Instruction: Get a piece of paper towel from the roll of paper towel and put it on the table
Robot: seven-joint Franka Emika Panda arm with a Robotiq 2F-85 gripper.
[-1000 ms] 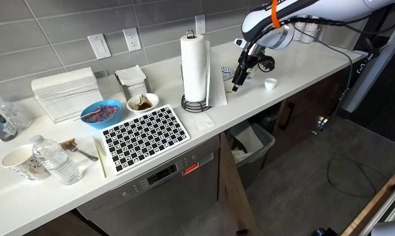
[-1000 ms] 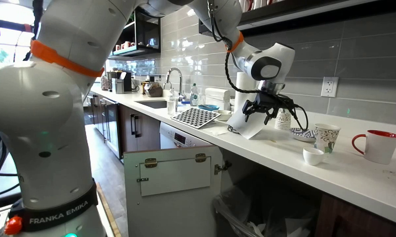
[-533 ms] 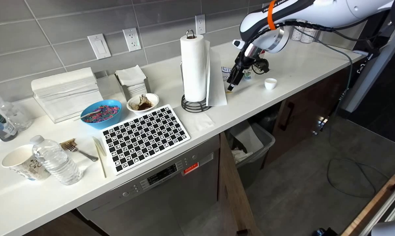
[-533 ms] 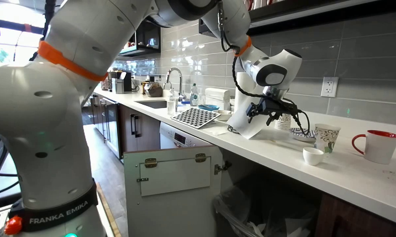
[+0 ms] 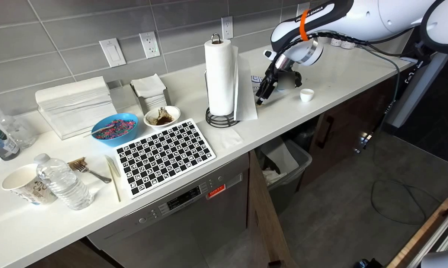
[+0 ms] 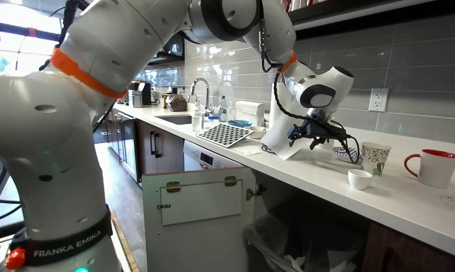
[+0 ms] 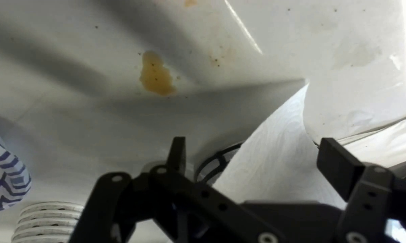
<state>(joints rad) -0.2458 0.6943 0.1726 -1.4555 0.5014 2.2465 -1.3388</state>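
Fingers wide apart, the gripper (image 7: 252, 143) is hovering above the table (image 5: 341, 79), in an exterior view partly hiding the piece of paper towel (image 6: 278, 139); contact is unclear. The sheet is hanging from the roll of paper towel (image 5: 220, 78) near the front edge; tiles (image 5: 105, 26) are lining the back edge.

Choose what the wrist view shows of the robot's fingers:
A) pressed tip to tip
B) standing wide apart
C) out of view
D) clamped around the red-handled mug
B, since a wide gap separates the two fingers, and the loose sheet of paper towel shows through it.
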